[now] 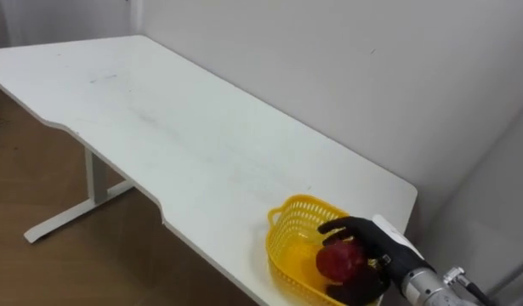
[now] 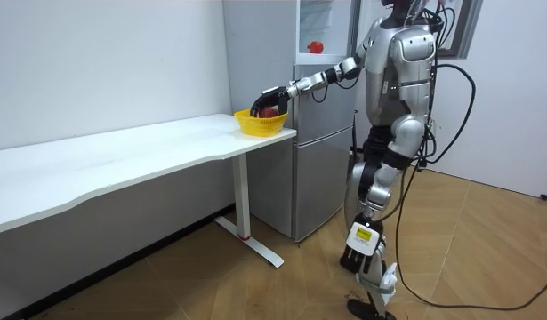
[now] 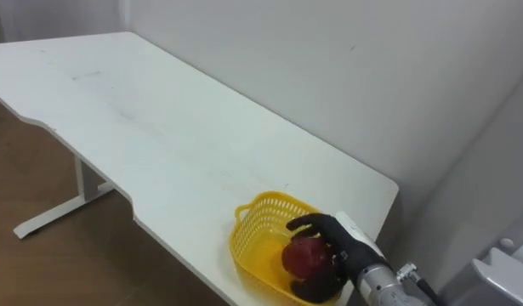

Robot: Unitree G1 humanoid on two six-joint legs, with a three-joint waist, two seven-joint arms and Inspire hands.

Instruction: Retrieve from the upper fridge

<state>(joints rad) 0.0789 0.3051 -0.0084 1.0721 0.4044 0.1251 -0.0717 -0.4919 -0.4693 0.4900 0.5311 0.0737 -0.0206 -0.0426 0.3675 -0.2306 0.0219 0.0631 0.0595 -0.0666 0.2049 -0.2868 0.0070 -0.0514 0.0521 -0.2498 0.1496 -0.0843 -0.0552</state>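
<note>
Right hand (image 2: 271, 98) over yellow basket (image 2: 253, 124)

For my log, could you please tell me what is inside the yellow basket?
A red fruit, with the right robot hand curled round it. Hand and fruit cover the basket floor beneath them.

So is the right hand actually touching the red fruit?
Touching. The right eye view shows the right hand with its fingers curled round the red fruit, at the yellow basket.
</note>
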